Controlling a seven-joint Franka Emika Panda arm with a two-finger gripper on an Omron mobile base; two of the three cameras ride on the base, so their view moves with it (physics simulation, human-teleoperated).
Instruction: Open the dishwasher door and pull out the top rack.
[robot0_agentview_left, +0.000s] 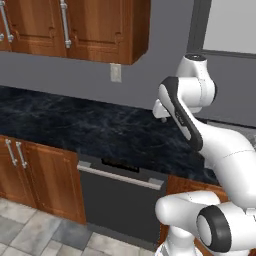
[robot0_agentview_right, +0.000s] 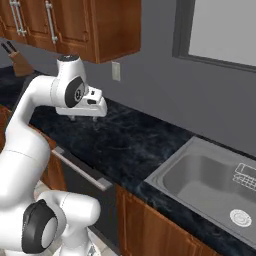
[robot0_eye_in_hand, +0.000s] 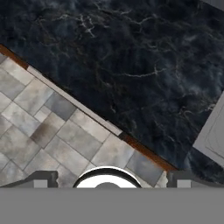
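Dishwasher door (robot0_agentview_left: 120, 202) sits shut under the counter, flat dark grey panel, one long silver bar handle (robot0_agentview_left: 119, 176) across its top with a black strip above it; also seen edge-on in the right base view (robot0_agentview_right: 82, 185). No rack visible, door closed. Gripper (robot0_agentview_right: 80, 119) hangs above the black marbled countertop (robot0_agentview_left: 75, 127), well above the door and not touching it; fingers (robot0_eye_in_hand: 41, 180) stand wide apart with nothing between them, tips at the bottom corners of the hand view. Hand view looks straight down on the counter's front edge, glossy black stone with white veins on one side, grey square floor tiles (robot0_eye_in_hand: 39, 127) on the other. Brown wooden lower cabinets flank the door: left one (robot0_agentview_left: 37, 177) has two doors with two vertical silver handles, right one (robot0_agentview_left: 187, 187) mostly hidden behind the arm. Upper wooden cabinets (robot0_agentview_left: 75, 27) hang on the grey wall, raised-panel doors with silver bar pulls. One pale wall outlet (robot0_agentview_left: 115, 73) below them. One stainless sink (robot0_agentview_right: 210, 185), rectangular basin, round drain, small wire holder at its far side. One wooden knife block (robot0_agentview_right: 17, 62) at the counter's far left. Window frame (robot0_agentview_right: 220, 30) above the sink. The arm's own white links block part of the door's right side in the left base view.
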